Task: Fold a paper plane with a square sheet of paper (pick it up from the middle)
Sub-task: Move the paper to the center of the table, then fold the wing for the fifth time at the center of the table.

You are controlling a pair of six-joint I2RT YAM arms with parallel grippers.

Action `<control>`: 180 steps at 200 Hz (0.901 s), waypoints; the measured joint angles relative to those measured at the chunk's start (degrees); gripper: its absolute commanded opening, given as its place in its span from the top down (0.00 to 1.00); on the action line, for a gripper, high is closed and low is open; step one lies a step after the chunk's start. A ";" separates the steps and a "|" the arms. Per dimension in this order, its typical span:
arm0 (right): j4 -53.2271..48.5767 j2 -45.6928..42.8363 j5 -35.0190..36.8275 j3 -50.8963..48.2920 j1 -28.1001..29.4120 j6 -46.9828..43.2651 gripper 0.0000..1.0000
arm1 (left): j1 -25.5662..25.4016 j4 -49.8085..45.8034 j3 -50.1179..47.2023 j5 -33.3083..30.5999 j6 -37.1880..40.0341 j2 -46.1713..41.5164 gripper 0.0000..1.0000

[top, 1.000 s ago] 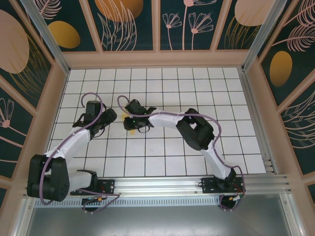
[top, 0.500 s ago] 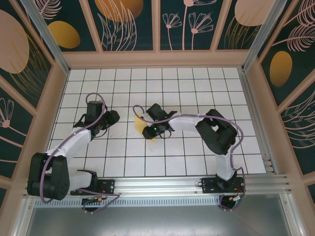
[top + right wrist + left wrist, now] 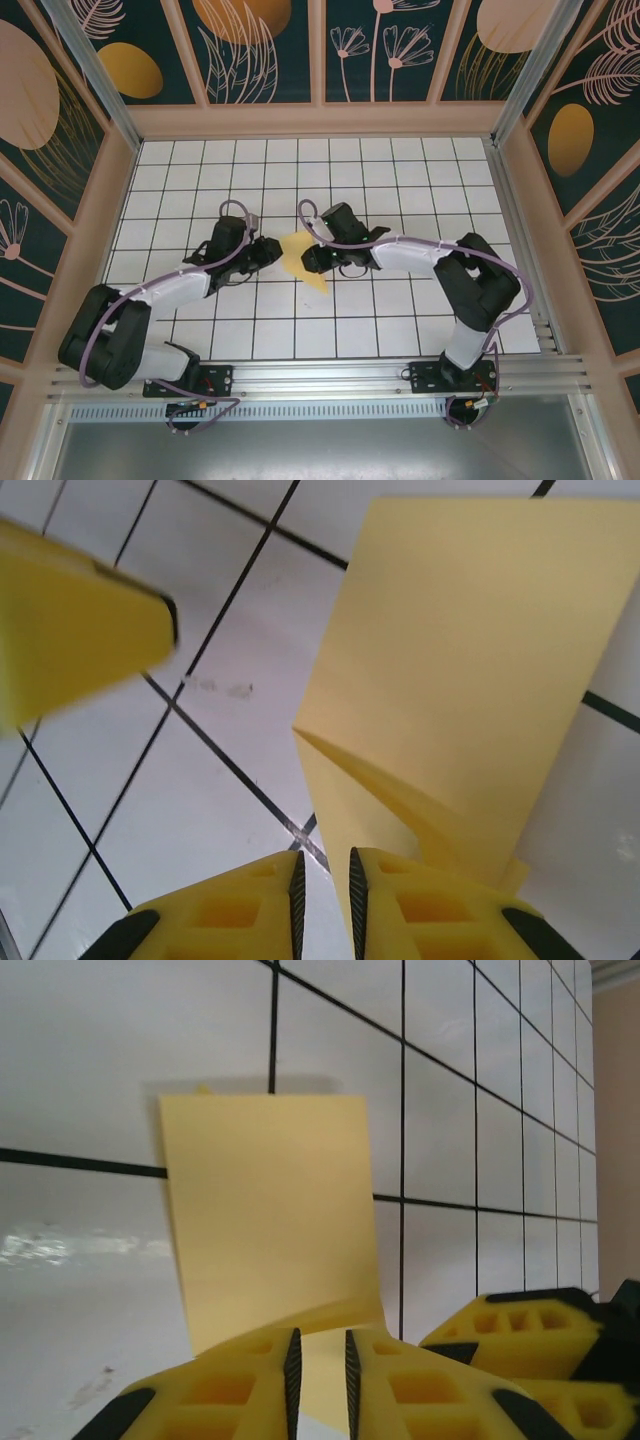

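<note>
right gripper (image 3: 324, 870), jaws narrow on the creased square sheet of paper (image 3: 303, 265), has brought it mid-table; left gripper (image 3: 320, 1345) is still approaching its opposite edge, so a two-handed fold looks next.

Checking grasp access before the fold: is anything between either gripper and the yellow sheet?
Nothing visible does. The right gripper is already on the square sheet of paper, which runs into its narrow jaws; the left gripper is still approaching.

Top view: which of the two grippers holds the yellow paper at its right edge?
The right gripper, on the arm bolted at the right; it pinches the paper from the right, while the left gripper nears the opposite edge.
</note>
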 measured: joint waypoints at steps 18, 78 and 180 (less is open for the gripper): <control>2.29 -0.48 1.22 -1.79 0.02 2.91 0.84 | -1.46 2.84 -0.11 0.72 -1.55 2.51 0.86; 3.85 -0.55 4.28 -3.50 3.17 6.62 0.86 | -3.45 7.85 -0.11 0.98 -3.96 10.27 0.92; 3.85 3.54 8.90 -3.41 3.37 7.50 0.87 | -3.67 7.45 0.04 -1.38 -4.11 14.71 0.93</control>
